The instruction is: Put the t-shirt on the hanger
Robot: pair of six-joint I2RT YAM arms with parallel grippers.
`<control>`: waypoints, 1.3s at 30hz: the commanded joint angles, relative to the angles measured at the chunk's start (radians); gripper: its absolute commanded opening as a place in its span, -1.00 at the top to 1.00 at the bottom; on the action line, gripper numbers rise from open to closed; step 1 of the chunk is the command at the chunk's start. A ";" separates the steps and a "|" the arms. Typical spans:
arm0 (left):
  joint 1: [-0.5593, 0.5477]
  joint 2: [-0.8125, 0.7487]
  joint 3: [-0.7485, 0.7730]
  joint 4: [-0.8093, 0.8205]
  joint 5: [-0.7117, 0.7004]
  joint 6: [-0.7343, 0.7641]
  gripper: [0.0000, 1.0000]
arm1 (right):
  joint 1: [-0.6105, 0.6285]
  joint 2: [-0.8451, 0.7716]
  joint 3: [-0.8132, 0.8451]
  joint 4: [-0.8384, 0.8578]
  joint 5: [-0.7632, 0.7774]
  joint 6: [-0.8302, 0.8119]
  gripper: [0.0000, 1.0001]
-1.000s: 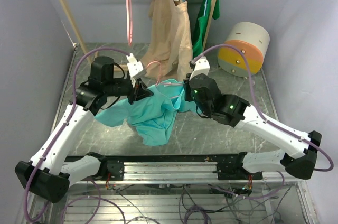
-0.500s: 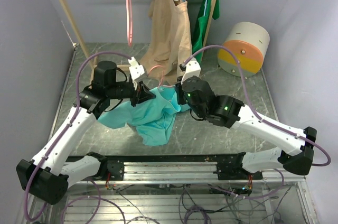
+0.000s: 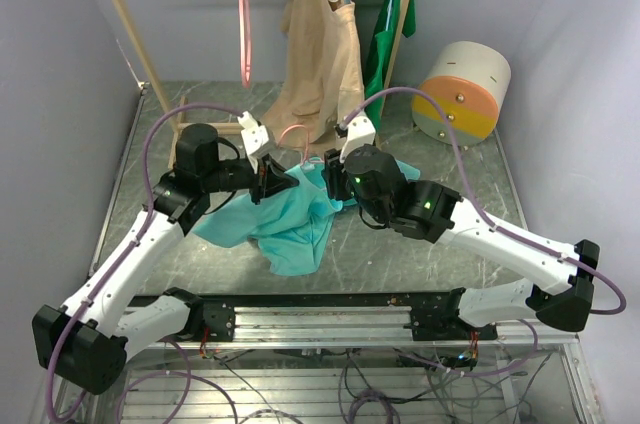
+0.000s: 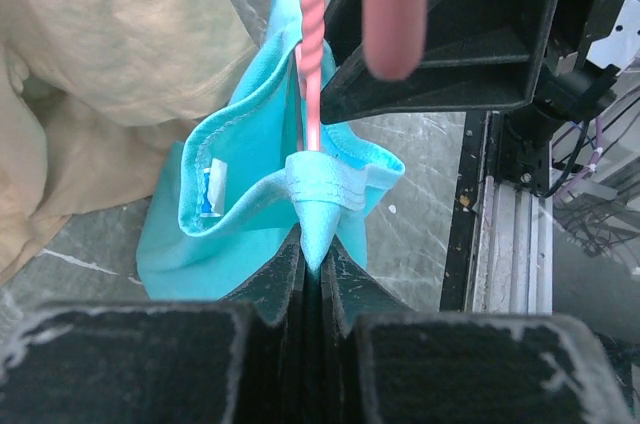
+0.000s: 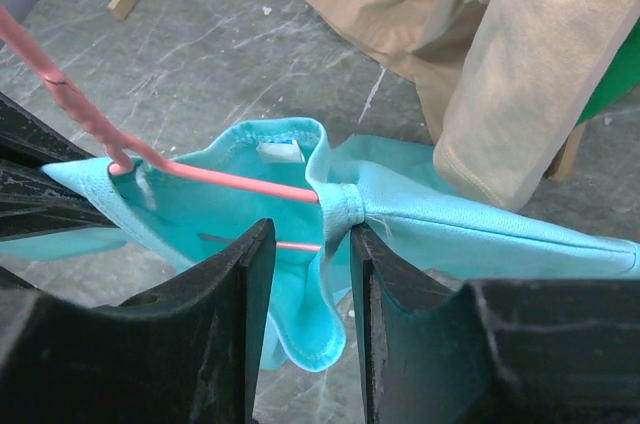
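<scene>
The teal t-shirt [image 3: 292, 222] hangs bunched between my two arms above the table. The pink hanger [image 3: 289, 130] sits inside it, its twisted neck [image 4: 312, 64] rising out of the collar and one arm [image 5: 230, 180] running under the cloth. My left gripper [image 3: 271, 182] is shut on a fold of the collar [image 4: 318, 206]. My right gripper [image 3: 328, 172] faces it from the right, open [image 5: 310, 232]. The bunched collar seam [image 5: 341, 206] rests against the tip of its right finger [image 5: 372, 264], with loose cloth hanging between the jaws.
A wooden rack [image 3: 125, 19] stands at the back with a second pink hanger [image 3: 243, 14], a beige garment [image 3: 322, 54] and a green garment [image 3: 396, 9]. A white and orange drum [image 3: 462, 89] lies back right. The beige cloth [image 5: 530, 64] hangs close behind the shirt.
My right gripper has opened and let go of the collar after moving left toward the left gripper. The left gripper stays shut on the shirt and has hardly moved.
</scene>
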State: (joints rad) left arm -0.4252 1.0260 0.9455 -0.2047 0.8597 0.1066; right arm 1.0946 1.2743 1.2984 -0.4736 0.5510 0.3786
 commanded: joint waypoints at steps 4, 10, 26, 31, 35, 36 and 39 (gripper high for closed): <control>-0.010 -0.058 -0.090 0.230 0.052 -0.106 0.86 | 0.003 -0.061 0.027 0.016 -0.028 -0.051 0.19; -0.010 -0.057 -0.100 0.210 0.088 -0.081 0.86 | -0.006 -0.135 0.097 0.005 -0.086 -0.138 0.03; -0.010 0.007 0.070 -0.187 0.230 0.288 0.86 | -0.366 -0.193 0.011 -0.215 -0.924 -0.691 -0.25; -0.010 0.021 0.104 -0.273 0.243 0.360 0.86 | -0.413 -0.201 0.005 -0.229 -1.053 -0.725 -0.25; -0.010 0.022 0.116 -0.293 0.267 0.375 0.86 | -0.419 -0.187 -0.037 -0.241 -1.046 -0.759 -0.26; -0.010 0.023 0.121 -0.306 0.270 0.386 0.86 | -0.420 -0.185 -0.050 -0.232 -1.051 -0.761 -0.26; -0.010 0.027 0.134 -0.350 0.272 0.422 0.86 | -0.421 -0.166 -0.061 -0.213 -1.089 -0.775 -0.26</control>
State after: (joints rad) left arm -0.4274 1.0489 1.0283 -0.4992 1.0721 0.4500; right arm 0.6811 1.0912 1.2591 -0.6914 -0.4698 -0.3500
